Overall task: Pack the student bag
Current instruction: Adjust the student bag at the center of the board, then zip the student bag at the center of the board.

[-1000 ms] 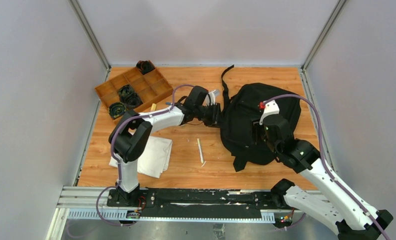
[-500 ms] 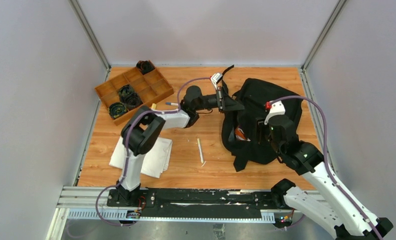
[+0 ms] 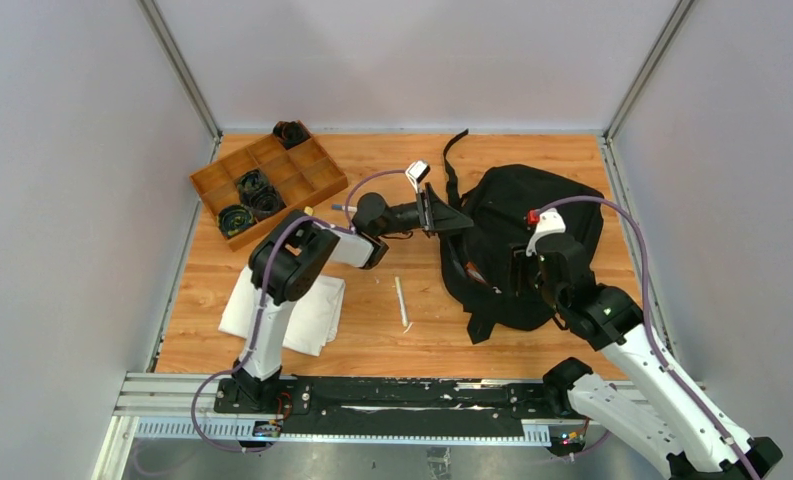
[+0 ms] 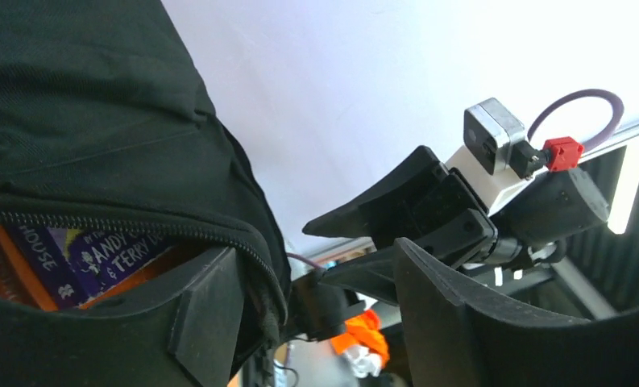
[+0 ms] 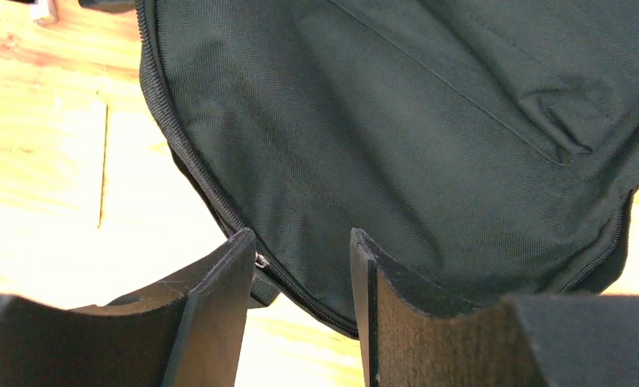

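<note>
Top view, bag: one student bag [image 3: 502,200] lies on the right half of the counter [image 3: 372,345]. Its long side runs about from near to far, and its open mouth is turned to the left.
Top view, left fingers: the left fingers [image 3: 450,214] are at the left rim of the bag. We cannot tell from here if they touch it.
Top view, right fingers: the right fingers [image 3: 525,268] hang over the middle of the bag.
Top view, nearer arm: both are at the bag. We judge the left arm is nearer to the mouth.
Top view, counts: two arms, one bag, one wooden tray [image 3: 317,172] at the far left, one white cloth [image 3: 312,315] at the near left. One thin white stick [image 3: 401,302] lies between cloth and bag.
Left wrist view, fingers: the left fingers [image 4: 461,322] are spread and released. The zipper rim [image 4: 251,242] lies just inside one finger, not pinched.
Left wrist view, inside: one book [image 4: 98,254], purple and orange, shows under the zipper, so it is already in the bag.
Left wrist view, other arm: the right fingers [image 4: 380,210] show beyond the rim.
Right wrist view, fingers: the right fingers [image 5: 211,306] are parted with nothing between them, and the black fabric lies just beyond.
Coming move: we think the mouth must be held open from the left side.
</note>
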Action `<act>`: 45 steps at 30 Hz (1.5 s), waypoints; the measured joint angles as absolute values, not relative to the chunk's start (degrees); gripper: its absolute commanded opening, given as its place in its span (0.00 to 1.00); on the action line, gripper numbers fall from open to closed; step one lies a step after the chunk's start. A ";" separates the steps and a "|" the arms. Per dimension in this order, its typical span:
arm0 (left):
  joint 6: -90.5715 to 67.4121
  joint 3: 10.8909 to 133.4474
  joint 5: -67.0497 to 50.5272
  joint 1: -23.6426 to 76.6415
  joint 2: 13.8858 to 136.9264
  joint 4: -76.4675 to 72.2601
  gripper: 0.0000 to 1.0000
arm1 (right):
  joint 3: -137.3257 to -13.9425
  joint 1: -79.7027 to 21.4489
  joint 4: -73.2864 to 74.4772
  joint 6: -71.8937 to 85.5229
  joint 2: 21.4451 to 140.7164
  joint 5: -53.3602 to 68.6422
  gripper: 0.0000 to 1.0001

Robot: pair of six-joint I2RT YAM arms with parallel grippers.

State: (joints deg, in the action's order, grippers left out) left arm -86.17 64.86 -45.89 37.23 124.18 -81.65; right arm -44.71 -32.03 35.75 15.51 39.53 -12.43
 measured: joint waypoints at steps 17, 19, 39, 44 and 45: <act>-36.45 64.97 -25.58 44.27 98.50 -11.88 0.66 | -44.71 -31.68 37.45 14.90 44.58 -7.03 0.43; -34.22 63.70 -24.77 46.09 98.50 -8.23 0.64 | -44.69 -31.09 37.34 14.94 44.84 -6.79 0.43; -30.70 59.83 -32.12 50.50 94.63 -0.62 0.54 | -44.25 -27.62 35.22 12.23 44.86 5.23 0.34; -30.70 59.64 -31.77 49.87 93.80 2.68 0.54 | -44.97 -27.64 34.28 8.32 50.57 12.08 0.29; -30.83 59.53 -31.86 49.63 93.80 2.83 0.54 | -45.19 -27.73 34.24 7.70 51.77 12.67 0.29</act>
State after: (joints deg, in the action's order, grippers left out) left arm -30.83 59.53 -31.86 49.63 93.80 2.83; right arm -45.19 -27.73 34.24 7.70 51.77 12.67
